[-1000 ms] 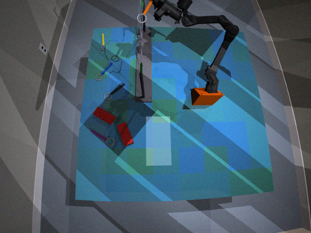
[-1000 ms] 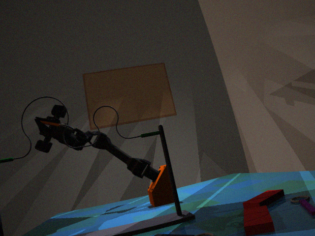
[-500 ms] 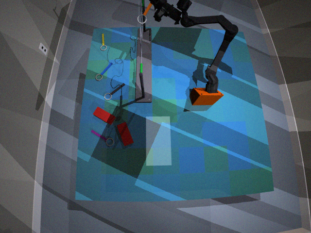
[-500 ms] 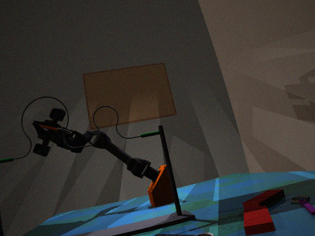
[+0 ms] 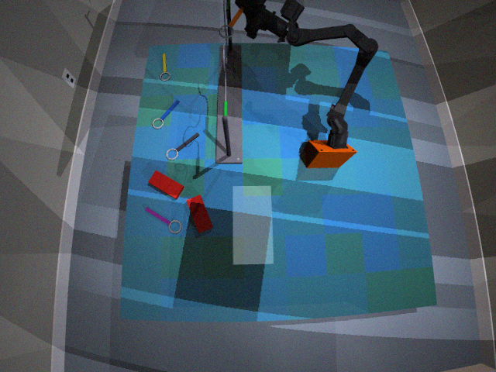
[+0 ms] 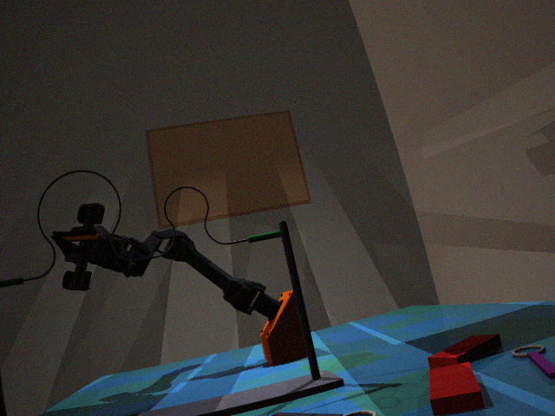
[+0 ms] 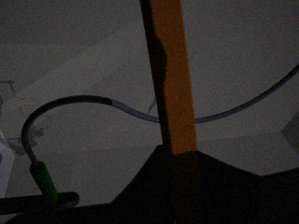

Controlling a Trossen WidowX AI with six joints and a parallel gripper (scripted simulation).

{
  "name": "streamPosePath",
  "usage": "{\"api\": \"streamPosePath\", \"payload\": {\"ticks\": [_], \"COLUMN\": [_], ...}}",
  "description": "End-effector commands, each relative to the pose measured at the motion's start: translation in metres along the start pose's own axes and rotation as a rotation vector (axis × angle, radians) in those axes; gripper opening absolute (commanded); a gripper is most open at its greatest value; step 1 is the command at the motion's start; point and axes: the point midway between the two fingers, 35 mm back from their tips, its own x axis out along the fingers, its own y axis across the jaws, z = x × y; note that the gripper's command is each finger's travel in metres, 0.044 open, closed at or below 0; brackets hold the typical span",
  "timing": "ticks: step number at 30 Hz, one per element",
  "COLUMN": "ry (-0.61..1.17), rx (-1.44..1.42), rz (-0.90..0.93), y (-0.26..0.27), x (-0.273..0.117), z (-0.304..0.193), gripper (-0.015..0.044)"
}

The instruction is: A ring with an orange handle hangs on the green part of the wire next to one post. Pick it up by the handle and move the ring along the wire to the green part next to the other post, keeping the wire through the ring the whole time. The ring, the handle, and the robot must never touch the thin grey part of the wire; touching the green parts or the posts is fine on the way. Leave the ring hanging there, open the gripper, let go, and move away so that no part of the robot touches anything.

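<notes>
My gripper (image 5: 242,8) (image 6: 64,239) (image 7: 169,151) is shut on the orange handle (image 5: 236,18) (image 6: 80,237) (image 7: 175,84), high up near the far post (image 5: 229,39). The ring (image 5: 219,32) overlaps the wire in the top view; it is outside the wrist view. I cannot tell whether it touches the wire. The thin grey wire (image 5: 225,80) (image 6: 82,170) (image 7: 135,112) curves up and down and passes behind the handle in the wrist view. One green part (image 5: 225,108) (image 6: 264,236) joins the near post (image 5: 226,136) (image 6: 297,295). The other green part (image 6: 10,282) is at the left in the exterior view.
Both posts rise from a grey base (image 5: 235,144). Left of it lie rings with yellow (image 5: 163,63), blue (image 5: 171,109), black (image 5: 189,142) and purple (image 5: 157,215) handles. Two red blocks (image 5: 166,184) (image 5: 199,214) lie nearby. My orange arm base (image 5: 330,156) stands right.
</notes>
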Motion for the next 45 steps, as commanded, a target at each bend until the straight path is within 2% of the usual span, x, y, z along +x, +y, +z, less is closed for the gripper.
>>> {"api": "streamPosePath", "payload": {"ticks": [1, 21, 45], "ry": [0.003, 0.06, 0.129], "rx": [0.068, 0.489, 1.004], "rz": [0.042, 0.285, 0.584], "y": [0.014, 0.079, 0.131], "x": [-0.001, -0.022, -0.062], "z": [0.004, 0.024, 0.082], "gripper": [-0.015, -0.015, -0.015]}}
